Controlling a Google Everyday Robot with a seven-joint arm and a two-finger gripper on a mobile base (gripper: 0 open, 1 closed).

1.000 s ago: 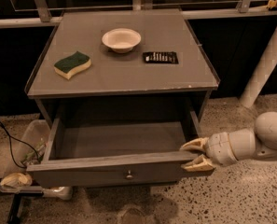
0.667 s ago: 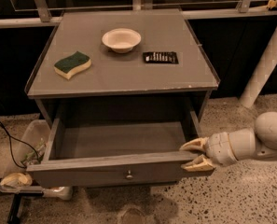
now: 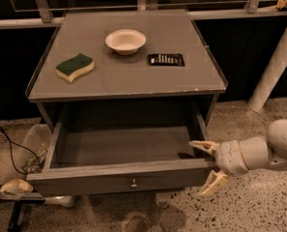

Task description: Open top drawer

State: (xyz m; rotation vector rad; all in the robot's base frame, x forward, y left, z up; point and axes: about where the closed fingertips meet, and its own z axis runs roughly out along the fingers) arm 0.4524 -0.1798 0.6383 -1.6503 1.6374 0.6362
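The top drawer (image 3: pixel 123 175) is a wide grey drawer with a small round metal knob (image 3: pixel 133 182) at the centre of its front. It stands pulled far out of the grey cabinet (image 3: pixel 128 88), and its deep grey box shows nothing inside. My gripper (image 3: pixel 208 168) comes in from the right on a white arm. It is open, with its cream fingers (image 3: pixel 203 146) spread above and below the drawer front's right end. Whether it touches the drawer I cannot tell.
On the cabinet top lie a green and yellow sponge (image 3: pixel 74 66), a white bowl (image 3: pixel 125 41) and a black flat device (image 3: pixel 166 59). A clear bin (image 3: pixel 29 153) and a black cable (image 3: pixel 5 141) sit on the floor at the left. A white post (image 3: pixel 273 62) rises at the right.
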